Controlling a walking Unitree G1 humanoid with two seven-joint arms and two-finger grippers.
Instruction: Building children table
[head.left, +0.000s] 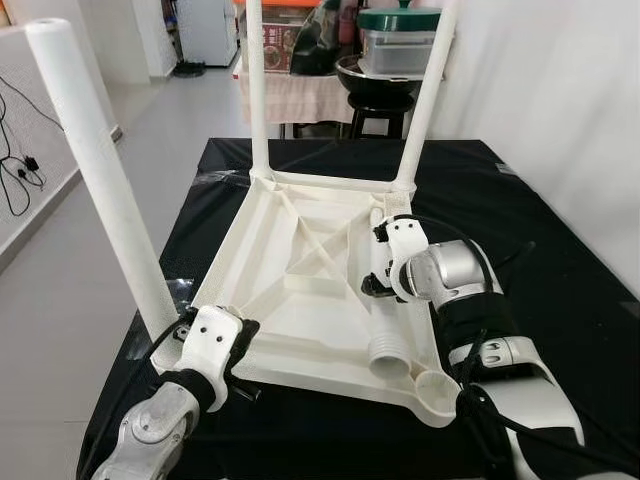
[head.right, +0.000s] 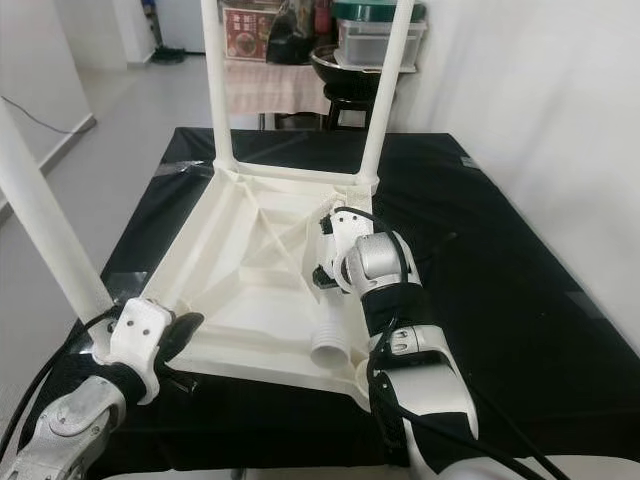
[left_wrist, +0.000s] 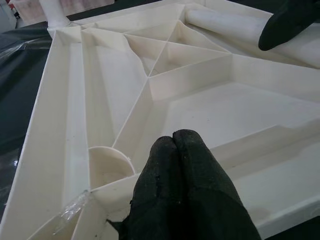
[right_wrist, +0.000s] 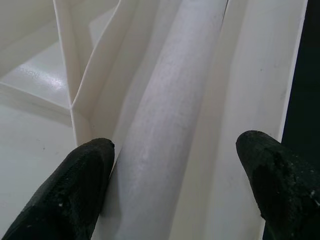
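A white plastic tabletop (head.left: 300, 300) lies upside down on a black-covered table (head.left: 560, 250), its ribbed underside facing up. Three white legs stand upright from it: near left (head.left: 100, 170), far left (head.left: 257, 90) and far right (head.left: 425, 100). A loose leg (head.left: 385, 335) lies inside the tabletop along its right side, threaded end toward the empty near-right socket (head.left: 437, 385). My right gripper (right_wrist: 175, 147) is open just above this lying leg (right_wrist: 170, 100), one finger on each side. My left gripper (left_wrist: 172, 137) is shut and empty over the tabletop's near-left corner, beside the near-left leg's base.
The black table's edges drop to the floor (head.left: 60, 270) on the left and near side. A white wall (head.left: 570, 110) runs along the right. Behind the table stand a cloth-covered stand with boxes (head.left: 300, 60), a black bowl and a lidded container (head.left: 400, 40).
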